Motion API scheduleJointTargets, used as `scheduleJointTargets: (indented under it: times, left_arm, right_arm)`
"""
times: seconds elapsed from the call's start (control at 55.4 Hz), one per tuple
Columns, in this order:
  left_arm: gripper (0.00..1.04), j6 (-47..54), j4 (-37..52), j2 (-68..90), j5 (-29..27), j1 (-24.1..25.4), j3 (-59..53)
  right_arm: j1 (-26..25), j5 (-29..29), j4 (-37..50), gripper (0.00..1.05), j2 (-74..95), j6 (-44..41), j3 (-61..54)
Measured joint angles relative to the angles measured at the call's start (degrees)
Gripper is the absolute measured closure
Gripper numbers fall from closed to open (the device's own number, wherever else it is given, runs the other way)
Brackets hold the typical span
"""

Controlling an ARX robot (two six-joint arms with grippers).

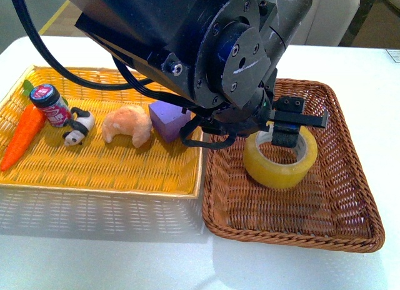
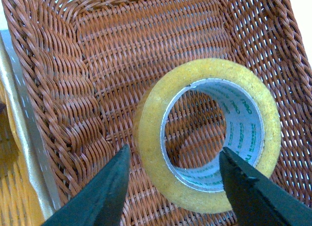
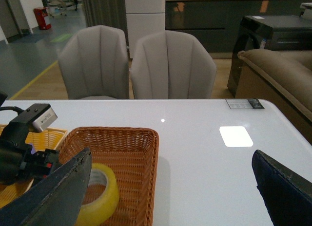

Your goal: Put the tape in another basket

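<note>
- White tabletop [image 1: 94, 265], with 2 grey chairs [image 3: 173, 65] behind it, carries 2 woven baskets set close side by side: a yellow basket [image 1: 94, 171] and the brown basket [image 1: 294, 215].
- Lying flat with its core upward, the tape [image 1: 275, 171] rests on the floor of the brown basket, toward the side nearer the yellow basket. On this evidence the transfer looks essentially done.
- Released, the left tool [image 2: 174, 150] straddles 1 wall of the roll: 1 finger [image 2: 105, 192] just outside it, the other finger [image 2: 248, 187] over the core opening. This pose suits letting go and rising clear.
- Spread wide and empty, the right tool [image 3: 171, 153] is held away from the tape, probably to stay out of the working arm's way.
- Carrot [image 1: 22, 137], can [image 1: 51, 105], panda toy [image 1: 78, 129], bread roll [image 1: 128, 124] and purple block [image 1: 167, 121] lie in the yellow basket.
- In the front view the left arm [image 1: 206, 40] hides the far rims of both baskets and part of the purple block. Fingertips there merge with the core's shadow, so light contact cannot be ruled out.
</note>
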Motion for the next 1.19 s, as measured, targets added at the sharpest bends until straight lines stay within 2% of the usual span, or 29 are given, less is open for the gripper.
scheduleJointTargets:
  times: [0.235,0.47,0.813,0.867,0.921,0.975,1.029,1.192]
  left_arm:
    - [0.08,0.11,6.47,-6.88,0.79,1.09,-9.18]
    - [0.09,1.31,15.89,-24.39,2.01,6.56,-25.97]
    - [0.09,1.81,20.04,-48.33,6.69,18.95,-46.42]
    - [0.18,6.34,34.21,-46.18,-5.33,18.25,-50.29]
    - [0.27,11.19,46.49,-44.76,-13.86,18.36,-54.75]
    - [0.36,13.81,54.99,-44.96,-18.78,19.43,-59.19]
    - [0.45,15.69,59.47,-46.8,-19.19,21.03,-61.68]
    - [0.72,17.94,58.77,-55.12,-15.69,24.41,-66.53]
  right_arm:
    - [0.0,-0.02,0.0,0.09,0.0,0.0,0.0]
    - [0.0,-0.02,0.0,0.09,0.0,0.0,0.0]
    - [0.0,0.0,0.0,0.09,0.0,0.0,0.0]
    - [0.0,0.0,0.0,0.09,0.0,0.0,0.0]
    - [0.0,-0.22,0.0,0.09,-0.02,0.0,0.0]
    - [0.0,-0.17,0.0,0.09,-0.02,0.0,0.0]
    - [0.0,0.0,-0.04,0.09,0.02,0.0,0.0]
    - [0.0,-0.02,-0.04,0.09,-0.04,0.0,0.0]
